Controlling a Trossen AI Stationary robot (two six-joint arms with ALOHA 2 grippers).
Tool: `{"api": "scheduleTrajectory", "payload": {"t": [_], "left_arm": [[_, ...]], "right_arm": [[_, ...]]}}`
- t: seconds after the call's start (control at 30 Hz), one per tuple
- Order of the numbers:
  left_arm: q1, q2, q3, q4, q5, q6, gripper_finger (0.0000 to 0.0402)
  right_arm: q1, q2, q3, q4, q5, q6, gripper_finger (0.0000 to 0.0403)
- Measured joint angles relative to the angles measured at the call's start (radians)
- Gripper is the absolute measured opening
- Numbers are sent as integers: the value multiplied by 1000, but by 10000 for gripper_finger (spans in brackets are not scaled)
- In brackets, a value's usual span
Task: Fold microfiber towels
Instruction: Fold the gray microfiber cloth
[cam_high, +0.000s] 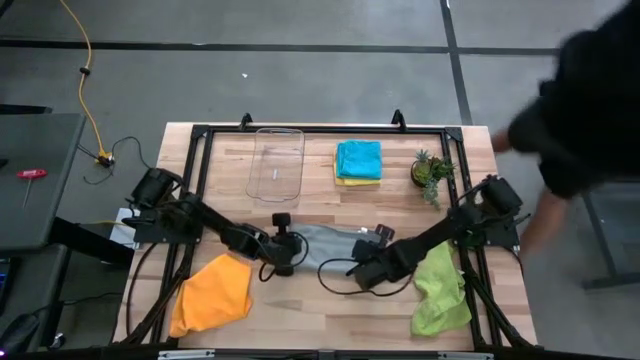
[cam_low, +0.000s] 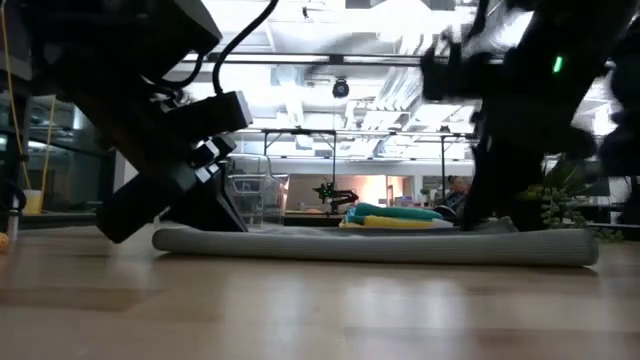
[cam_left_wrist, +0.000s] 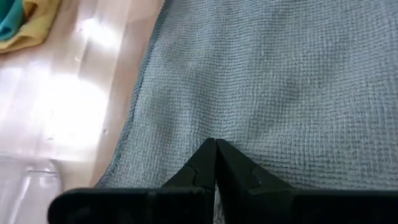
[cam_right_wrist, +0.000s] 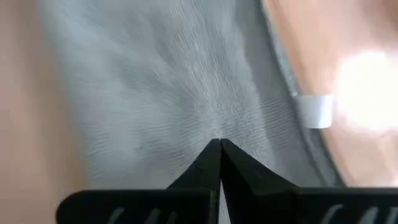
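The grey towel (cam_high: 328, 243) lies flat on the table's middle, a low band in the low view (cam_low: 380, 243). My left gripper (cam_high: 287, 247) is shut at its left end and my right gripper (cam_high: 372, 262) is shut at its right near part. The teal-blue towel (cam_high: 359, 157) lies folded on the yellow towel (cam_high: 357, 181) at the far middle. The orange towel (cam_high: 212, 293) lies crumpled near left, and the lime green towel (cam_high: 440, 290) near right. My left gripper has its shut fingertips (cam_left_wrist: 205, 160) down on the grey towel's left end (cam_left_wrist: 214, 134), slanting down from the table's left. Whether cloth sits between them is hidden by the fingers. The towel lies flat on the table. My right gripper is shut over the grey towel at its right part (cam_right_wrist: 214, 127), slanting down from the table's right. No creases in the cloth run together at the fingertips (cam_right_wrist: 208, 158). One layer or several, I cannot tell. The towel rests on the table.
A clear plastic tray (cam_high: 276, 163) stands at the far left of middle. A small potted plant (cam_high: 431, 171) stands at the far right. A person in dark clothes (cam_high: 575, 90) stands beyond the table's far right corner. A black frame (cam_high: 320, 129) rims the table.
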Motion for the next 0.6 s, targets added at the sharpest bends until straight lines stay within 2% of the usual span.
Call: {"api": "scheduleTrajectory", "payload": {"t": [0.13,0.2,0.4,0.5,0.6], "left_arm": [[4,-24,-3,-20,-2,6,0],[-2,-50,-4,-35,0,1,0],[-43,-133,-1,-36,1,-12,0],[-71,-177,-2,-48,52,-12,0],[-103,-218,-2,-59,131,0,0]], "right_arm": [[27,-98,0,-60,101,77,0],[36,-147,0,-90,116,109,0],[76,-244,1,-179,46,230,0],[101,-251,2,-259,24,345,11],[114,-251,2,-298,-41,448,45]]}}
